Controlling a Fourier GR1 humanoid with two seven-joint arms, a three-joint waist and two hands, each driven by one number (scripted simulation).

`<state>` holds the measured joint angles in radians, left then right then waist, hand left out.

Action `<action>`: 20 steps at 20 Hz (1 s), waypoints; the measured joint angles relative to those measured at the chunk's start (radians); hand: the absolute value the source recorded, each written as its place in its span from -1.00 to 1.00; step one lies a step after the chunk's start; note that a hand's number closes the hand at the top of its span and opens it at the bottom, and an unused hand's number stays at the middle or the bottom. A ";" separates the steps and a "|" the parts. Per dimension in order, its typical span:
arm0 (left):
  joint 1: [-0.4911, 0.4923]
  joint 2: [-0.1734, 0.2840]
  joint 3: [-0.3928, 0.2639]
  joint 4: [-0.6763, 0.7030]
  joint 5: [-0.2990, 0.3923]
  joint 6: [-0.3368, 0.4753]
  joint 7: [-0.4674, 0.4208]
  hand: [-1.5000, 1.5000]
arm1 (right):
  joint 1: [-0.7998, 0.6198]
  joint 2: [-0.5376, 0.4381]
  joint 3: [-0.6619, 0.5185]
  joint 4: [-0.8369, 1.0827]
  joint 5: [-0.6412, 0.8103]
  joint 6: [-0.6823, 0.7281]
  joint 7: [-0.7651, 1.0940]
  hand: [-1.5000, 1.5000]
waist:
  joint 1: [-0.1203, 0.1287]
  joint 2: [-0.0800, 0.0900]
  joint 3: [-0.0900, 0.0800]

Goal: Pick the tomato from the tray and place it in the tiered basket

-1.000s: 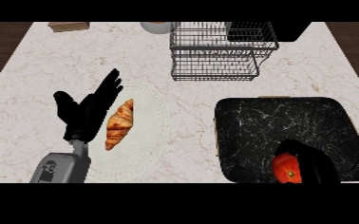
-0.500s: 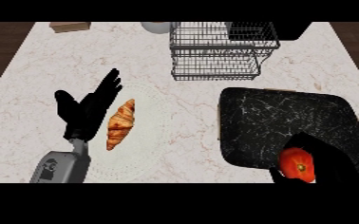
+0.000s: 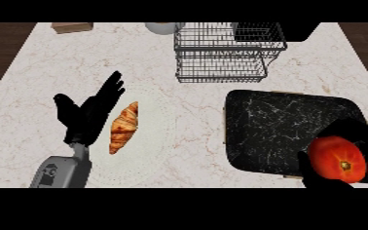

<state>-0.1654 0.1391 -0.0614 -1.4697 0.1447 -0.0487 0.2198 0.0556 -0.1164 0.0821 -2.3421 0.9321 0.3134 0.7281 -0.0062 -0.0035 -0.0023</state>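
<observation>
The red tomato is at the lower right, over the near right corner of the black marbled tray. My right hand is curled round it from below and behind, mostly hidden by the tomato and the view's edge. The wire tiered basket stands at the back of the counter, left of the tray's far side. My left hand rests open at the left, fingers pointing up.
A croissant lies on a white plate just right of my left hand. A small wooden box and a pale bowl sit along the back edge. A dark object stands behind the basket.
The tomato has moved right and looks larger, carried by my right hand from the tray's near middle to its near right corner. My left hand has stayed still.
</observation>
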 measured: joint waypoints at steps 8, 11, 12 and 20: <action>-0.006 -0.007 -0.005 -0.010 -0.005 0.003 0.021 0.00 | -0.393 -0.042 -0.065 0.004 -0.005 0.170 0.163 1.00 | 0.006 -0.001 0.000; 0.007 -0.009 -0.006 -0.001 -0.008 -0.009 -0.001 0.00 | -0.568 -0.035 -0.097 0.040 -0.031 0.231 0.199 1.00 | 0.009 -0.001 0.000; 0.015 -0.008 -0.007 -0.013 -0.010 -0.008 0.002 0.00 | -0.623 -0.034 -0.102 0.059 -0.041 0.245 0.207 1.00 | 0.011 -0.001 0.000; -0.009 -0.022 -0.009 -0.017 -0.018 0.003 0.026 0.00 | -0.968 -0.031 -0.215 0.396 -0.063 0.252 0.223 1.00 | 0.020 0.003 0.000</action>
<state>-0.1740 0.1175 -0.0701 -1.4871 0.1270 -0.0461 0.2458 -0.9124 -0.1475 -0.1329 -1.9465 0.8691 0.5658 0.9509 0.0136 0.0000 -0.0018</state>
